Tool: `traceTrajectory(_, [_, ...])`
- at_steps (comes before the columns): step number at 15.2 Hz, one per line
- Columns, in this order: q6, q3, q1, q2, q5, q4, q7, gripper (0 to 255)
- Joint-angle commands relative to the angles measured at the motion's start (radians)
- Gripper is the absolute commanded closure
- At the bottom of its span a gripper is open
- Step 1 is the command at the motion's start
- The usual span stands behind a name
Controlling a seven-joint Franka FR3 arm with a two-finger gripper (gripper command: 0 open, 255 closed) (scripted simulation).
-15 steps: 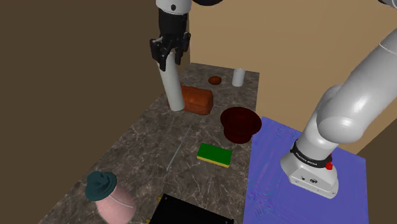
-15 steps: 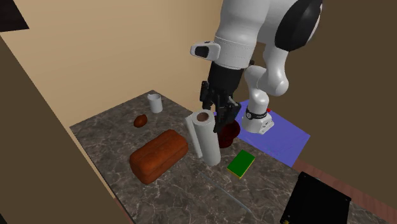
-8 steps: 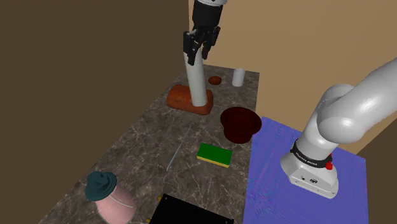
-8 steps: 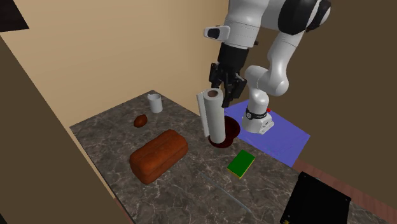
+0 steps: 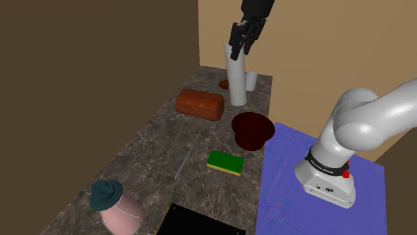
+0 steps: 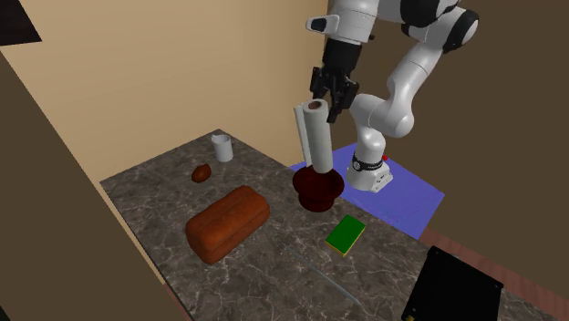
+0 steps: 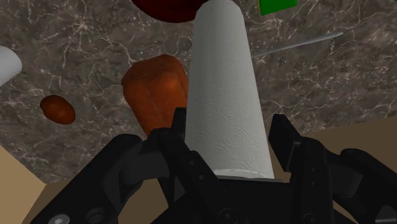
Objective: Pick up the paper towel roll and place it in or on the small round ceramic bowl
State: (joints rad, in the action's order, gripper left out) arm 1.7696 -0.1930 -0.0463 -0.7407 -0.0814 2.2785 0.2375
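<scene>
Firmly clenched on the upper end of the white paper towel roll, the black gripper holds it nearly upright, clear of the marbled counter, with one finger pressed against each side. In the second exterior view the roll's lower end hangs close above the dark red bowl. In the shoulder view the brown loaf lies left of the bowl and the green sponge nearer.

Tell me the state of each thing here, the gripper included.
Gripper: shut on one end of the paper towel roll.
Paper towel roll: held roughly upright, off the counter.
Dark red bowl: upright, empty.
Cup: standing upright.
Loaf: lying on the counter.
Sponge: lying flat.
</scene>
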Motion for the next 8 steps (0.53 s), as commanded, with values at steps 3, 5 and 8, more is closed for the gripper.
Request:
traceTrajectory(3, [-0.081,0.064,-0.002,-0.135,0.017,0.057,-0.056,255])
traceTrajectory(5, [-0.125,0.096,0.000,-0.196,0.032,0.076,-0.083,255])
traceTrajectory(8, [-0.196,0.146,0.005,-0.285,0.060,0.094,-0.125,255])
